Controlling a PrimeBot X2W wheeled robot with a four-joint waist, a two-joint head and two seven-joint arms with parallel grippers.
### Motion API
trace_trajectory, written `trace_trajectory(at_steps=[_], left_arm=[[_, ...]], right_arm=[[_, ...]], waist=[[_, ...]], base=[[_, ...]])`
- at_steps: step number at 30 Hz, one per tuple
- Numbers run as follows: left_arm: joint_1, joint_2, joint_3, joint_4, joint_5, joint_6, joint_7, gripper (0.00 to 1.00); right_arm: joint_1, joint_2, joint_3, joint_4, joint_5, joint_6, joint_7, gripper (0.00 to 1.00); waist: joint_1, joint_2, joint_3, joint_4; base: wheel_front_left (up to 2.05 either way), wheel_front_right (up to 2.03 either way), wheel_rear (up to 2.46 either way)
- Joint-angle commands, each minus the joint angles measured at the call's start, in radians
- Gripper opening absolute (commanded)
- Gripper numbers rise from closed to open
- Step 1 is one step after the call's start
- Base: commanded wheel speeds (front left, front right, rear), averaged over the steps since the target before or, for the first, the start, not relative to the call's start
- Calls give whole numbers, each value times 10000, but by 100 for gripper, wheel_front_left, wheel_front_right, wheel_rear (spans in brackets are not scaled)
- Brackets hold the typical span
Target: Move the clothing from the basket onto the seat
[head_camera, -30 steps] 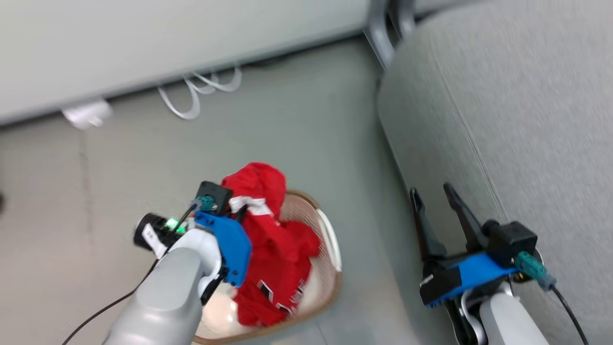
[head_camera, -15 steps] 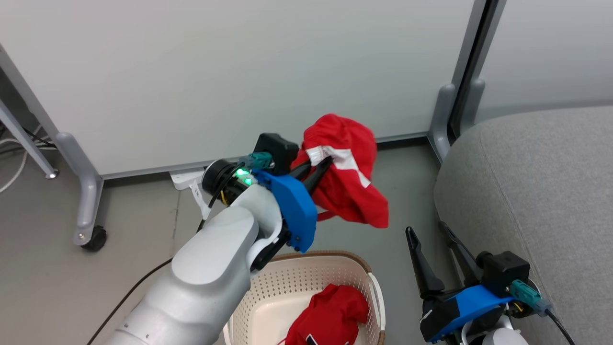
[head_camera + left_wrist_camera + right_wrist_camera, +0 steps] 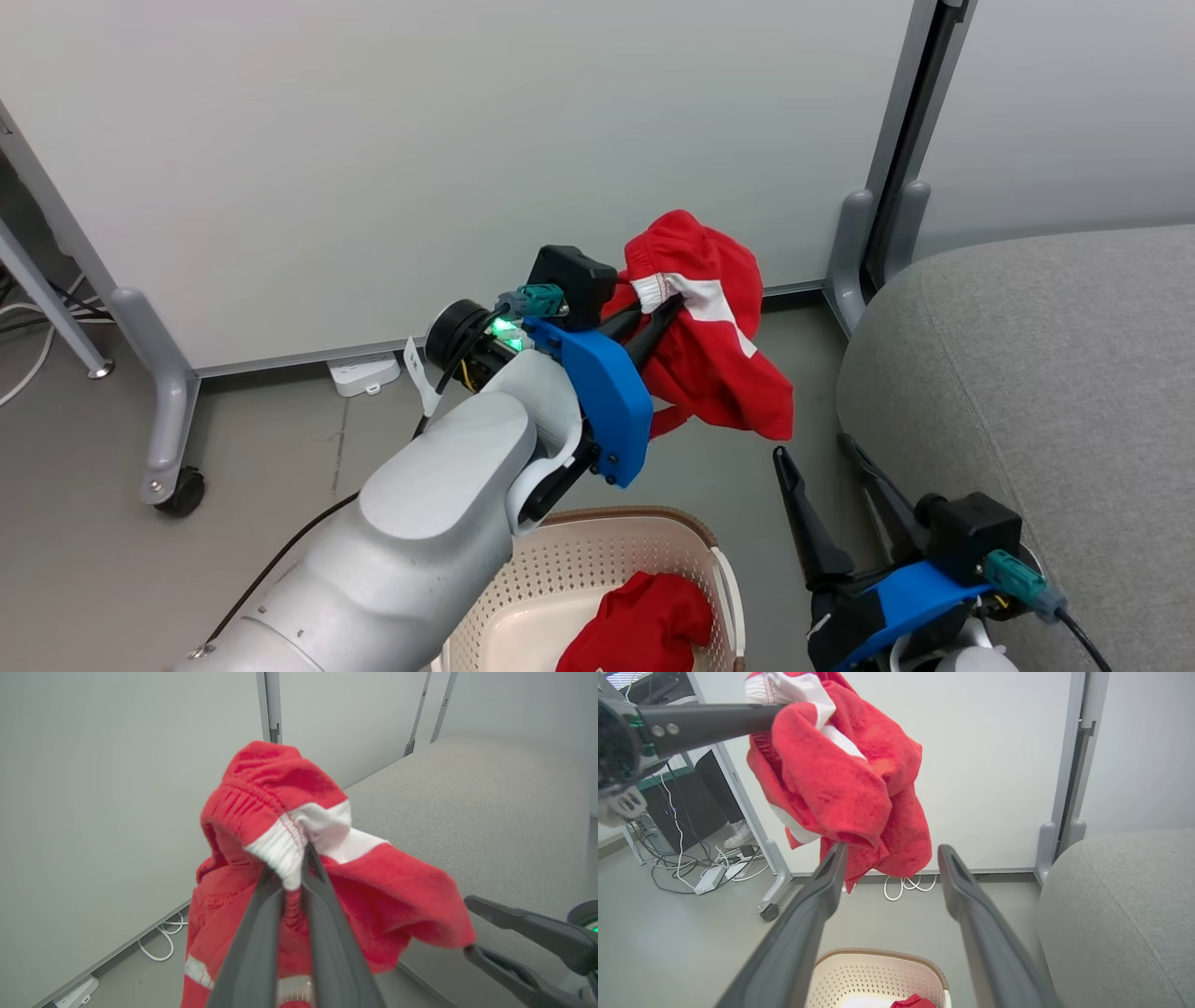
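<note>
Nearest item: one basket [image 3: 597, 560], standing on the floor at the lower edge of the head view. One red garment [image 3: 644, 630] lies crumpled inside it, towards its right wall. Any lettering on it is hidden in the folds.

Count: two garments, one basket, one seat, two hands.

Right hand [image 3: 812, 446]: held low, between the basket and the seat. Its fingers point up and away, spread wide, and they hold nothing.

Left arm: stretched forward and upward above the basket, with the pale grey forearm rising from the lower left. A white tag [image 3: 416, 377] hangs at the wrist; its print is too small to read. The left hand [image 3: 665, 306] is clamped tight on the white elastic waistband of the striped red garment [image 3: 724, 373]. This garment hangs in the air, clear of the basket. It is higher than the right hand's fingertips and left of the seat, not touching it. White stripes show on its folds.

Seat [image 3: 1046, 373]: one, light grey, at the right, beyond the right hand.

Farthest: a white power strip [image 3: 364, 373] lies on the floor at the foot of a white partition [image 3: 420, 140].
</note>
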Motion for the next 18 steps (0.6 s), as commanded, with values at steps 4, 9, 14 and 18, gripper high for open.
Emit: trace_trajectory(at_steps=[4,9,14,18], left_arm=[[-144,28,-272,216,-270,113,-186,0],[-236,26,-604,341,-571,162,-305,0],[-321,26,-887,424,-829,207,-426,0],[-483,27,-1126,450,-1029,220,-485,0]], right_arm=[[92,-25,307,-405,-35,-3,335,100],[-532,-25,626,-709,-106,-3,1182,100],[-1501,-26,784,-142,-112,-3,2109,100],[-2417,-21,1023,767,107,-3,2438,100]], waist=[[0,0,54,-92],[0,0,139,-153],[0,0,206,-196],[0,0,250,-167]], base=[[0,0,0],[0,0,0],[0,0,0],[0,0,0]])
